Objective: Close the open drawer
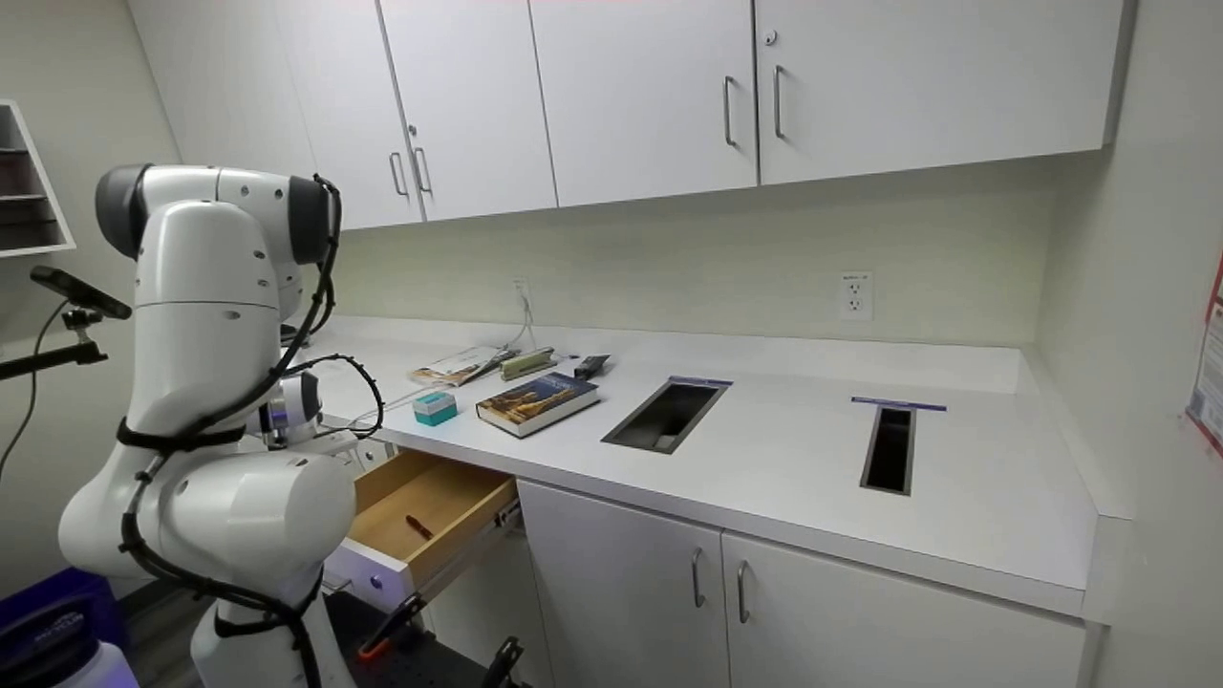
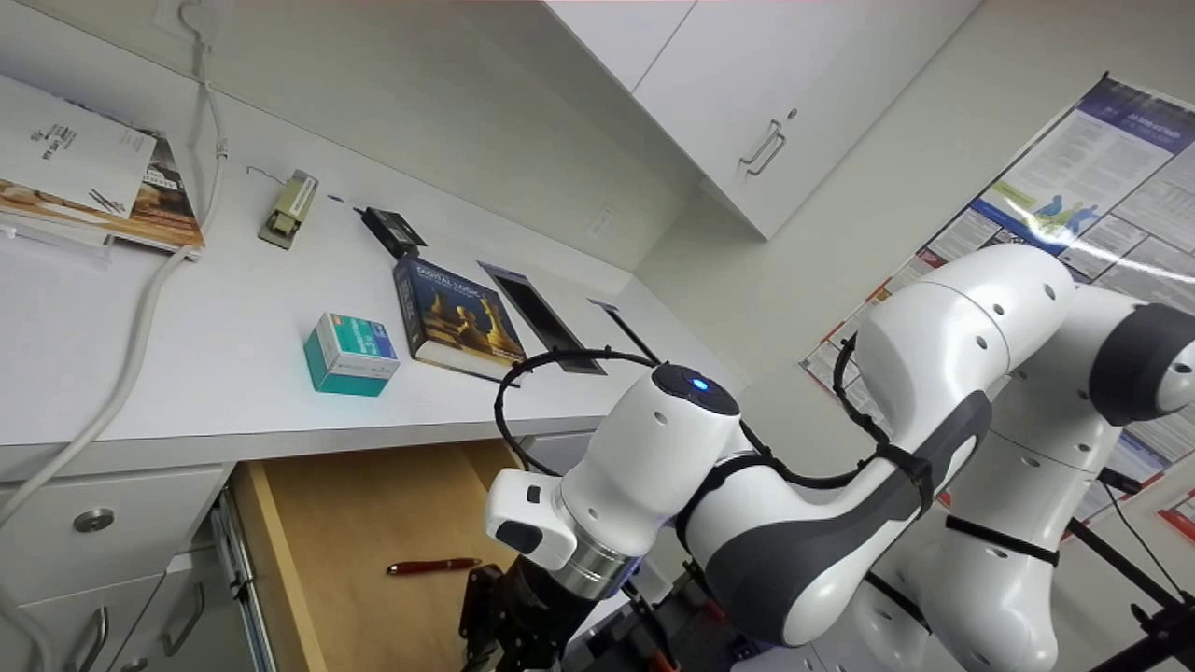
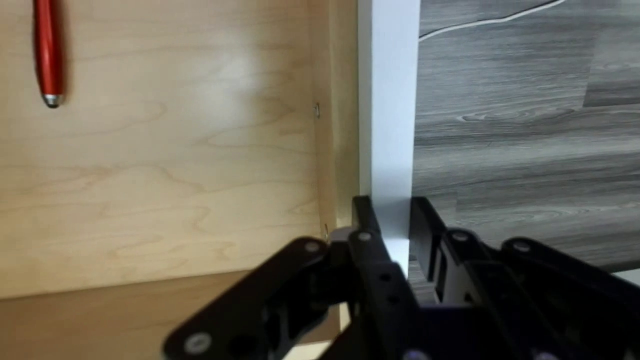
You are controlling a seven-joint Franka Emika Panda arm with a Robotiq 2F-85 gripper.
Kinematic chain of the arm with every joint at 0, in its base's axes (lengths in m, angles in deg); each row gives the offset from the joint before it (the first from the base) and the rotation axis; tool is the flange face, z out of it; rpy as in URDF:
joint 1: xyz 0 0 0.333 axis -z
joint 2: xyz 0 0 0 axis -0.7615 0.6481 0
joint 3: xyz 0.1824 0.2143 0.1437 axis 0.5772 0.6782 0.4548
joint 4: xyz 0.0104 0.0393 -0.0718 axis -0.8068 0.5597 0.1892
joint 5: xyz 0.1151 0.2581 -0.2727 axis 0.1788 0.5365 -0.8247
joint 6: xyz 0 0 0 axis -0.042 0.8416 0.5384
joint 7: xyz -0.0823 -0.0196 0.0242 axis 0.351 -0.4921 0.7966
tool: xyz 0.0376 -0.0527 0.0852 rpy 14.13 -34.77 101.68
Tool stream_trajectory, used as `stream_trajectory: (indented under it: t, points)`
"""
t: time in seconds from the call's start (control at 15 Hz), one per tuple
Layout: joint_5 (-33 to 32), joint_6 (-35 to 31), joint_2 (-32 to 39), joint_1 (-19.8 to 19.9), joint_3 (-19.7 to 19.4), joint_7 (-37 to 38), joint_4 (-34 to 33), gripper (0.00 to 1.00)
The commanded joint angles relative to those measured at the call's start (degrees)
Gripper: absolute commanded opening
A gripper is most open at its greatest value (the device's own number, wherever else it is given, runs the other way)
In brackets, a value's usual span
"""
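The drawer stands pulled out under the counter in both exterior views, with its tan wooden inside showing (image 1: 430,492) (image 2: 364,509). In the wrist view the top edge of its white front panel (image 3: 392,110) runs up the middle. My gripper (image 3: 391,205) is shut on this panel near one end, one finger inside the drawer and one outside, with the fingertips against its sides. In an exterior view the black gripper body (image 2: 499,616) is at the bottom edge and its fingertips are out of frame. The arm hides the gripper in the exterior view from farther away.
A red pen (image 3: 48,55) lies in the drawer. On the counter (image 1: 764,459) are a thick book (image 1: 537,403), a teal box (image 1: 435,408), a stapler (image 2: 289,209) and papers (image 2: 84,159). A white cable (image 2: 140,345) hangs over the counter's front edge.
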Motion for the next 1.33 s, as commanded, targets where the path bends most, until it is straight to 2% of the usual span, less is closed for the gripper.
stream_trajectory:
  t: [0.0, 0.13, 0.33, 1.07, 1.2, 1.27]
  points:
    - [-8.79, 3.68, -2.15, -4.33, -6.10, 9.30, -0.67, 0.06]
    - [-11.67, 3.98, -1.92, -4.99, -7.72, 11.41, -1.39, 0.06]
    - [-12.92, 3.66, -1.47, -3.84, -8.99, 10.78, -1.91, 0.06]
    - [-12.68, 3.21, -3.37, -0.04, -12.34, 8.61, -2.27, 0.06]
    - [-11.79, 6.49, -4.70, 1.63, -12.65, 7.90, -2.11, 0.06]
    - [-11.69, 3.48, -0.68, 0.39, -11.38, 8.70, -4.56, 0.23]
